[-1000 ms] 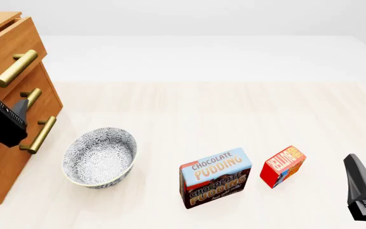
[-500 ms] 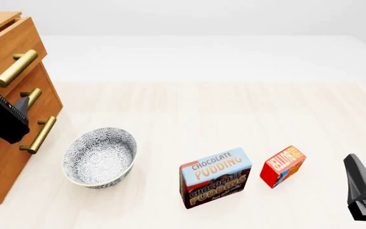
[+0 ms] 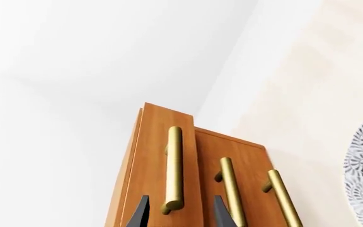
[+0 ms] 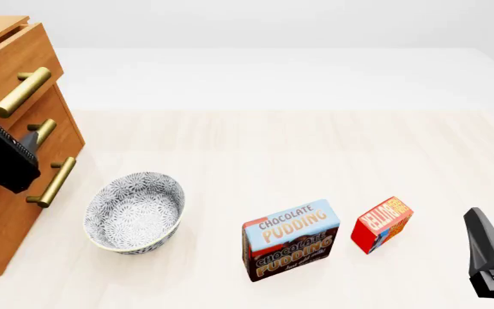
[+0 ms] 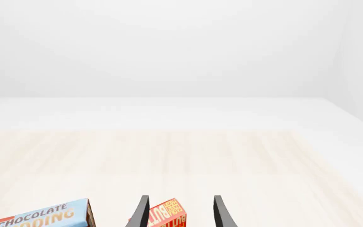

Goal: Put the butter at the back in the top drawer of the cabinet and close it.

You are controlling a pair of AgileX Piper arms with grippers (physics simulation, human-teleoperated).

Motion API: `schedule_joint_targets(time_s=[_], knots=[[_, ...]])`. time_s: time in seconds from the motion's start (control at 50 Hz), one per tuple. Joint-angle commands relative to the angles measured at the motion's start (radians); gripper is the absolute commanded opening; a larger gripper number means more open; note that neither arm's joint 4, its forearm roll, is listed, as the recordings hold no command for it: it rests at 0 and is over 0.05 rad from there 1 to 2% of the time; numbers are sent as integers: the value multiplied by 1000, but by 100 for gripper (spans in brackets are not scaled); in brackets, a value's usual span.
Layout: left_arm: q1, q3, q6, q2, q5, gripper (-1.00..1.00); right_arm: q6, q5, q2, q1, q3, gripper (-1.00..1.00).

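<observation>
A pale wooden table (image 4: 256, 148) runs back to a plain white wall, and everything in play sits along its near half. At the far left stands the cabinet (image 4: 7, 212), light brown wood with three stacked drawers, each with a brass bar handle. The top drawer (image 4: 11, 61) juts slightly forward of the two below it, so it appears to be pulled out a little, though the front view cuts off too much of it to be sure.

The left gripper (image 3: 178, 213) is up against the cabinet front with its fingers apart. In the left wrist view the near end of the top handle (image 3: 174, 165) lies between the two dark fingertips (image 3: 142, 213), which do not touch it.

Right of the cabinet, near the front edge, sits a patterned bowl (image 4: 134, 211). Further right stands a chocolate pudding box (image 4: 290, 239), upright, and just beside it on the right is the butter (image 4: 382, 224), a small red box tilted on the table.

The right gripper (image 5: 178, 213) hangs low at the near right, apart from the butter, its fingers spread. In the right wrist view the butter shows between them, further off.
</observation>
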Motion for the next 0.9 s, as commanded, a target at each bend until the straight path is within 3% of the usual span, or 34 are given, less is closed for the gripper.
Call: schedule_joint_targets(time_s=[0.02,0.9], knots=[[19,-9,-5,2,3,100,0,0,0,0,0,100],[18,-36,-22,40,-13,100,0,0,0,0,0,100]])
